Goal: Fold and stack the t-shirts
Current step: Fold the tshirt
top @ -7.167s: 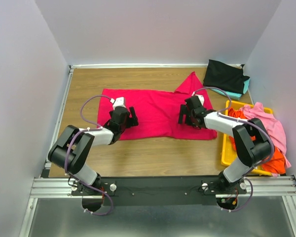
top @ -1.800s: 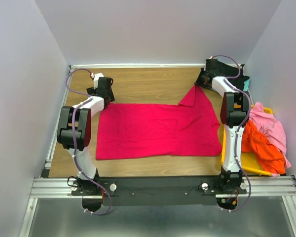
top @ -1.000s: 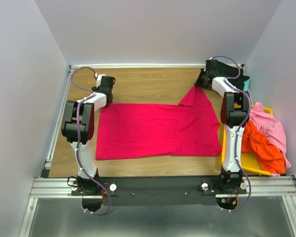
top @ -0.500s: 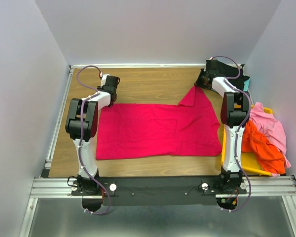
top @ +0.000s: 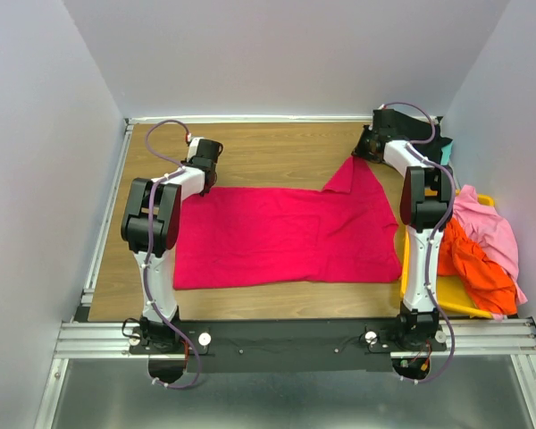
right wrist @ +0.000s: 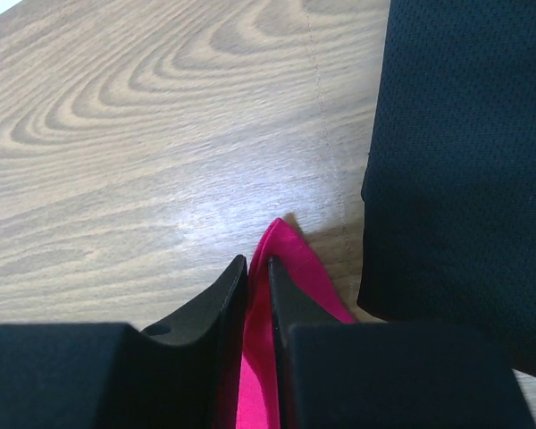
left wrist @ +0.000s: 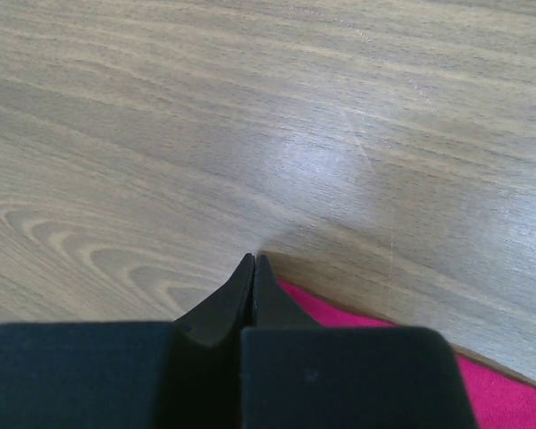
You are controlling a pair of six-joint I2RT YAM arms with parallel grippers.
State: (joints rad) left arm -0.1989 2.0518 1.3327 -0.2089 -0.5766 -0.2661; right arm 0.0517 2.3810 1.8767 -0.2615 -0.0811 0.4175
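1. Spreading the crimson t-shirt point(top: 277, 232) flat appears to be the step in hand. It lies open across the middle of the table point(top: 277, 147), and no fold is made yet.
2. At 3 o'clock, the yellow bin point(top: 456, 309) holds the pink t-shirt point(top: 487, 228) and the orange t-shirt point(top: 469, 268), both unfolded.
3. At 10 o'clock, the left gripper point(left wrist: 254, 264) sits at the shirt's far left corner with its fingers pressed together. Red cloth lies just beside them, but whether any is pinched cannot be told.
4. At 1 o'clock, the right gripper point(right wrist: 257, 264) is narrowed on the peaked far right tip of the shirt, with red cloth between its fingers.
5. Just beyond, the black t-shirt point(right wrist: 464, 134) lies folded near that tip.
6. The next move probably calls for laying this peak flat and confirming the left grasp before folding.
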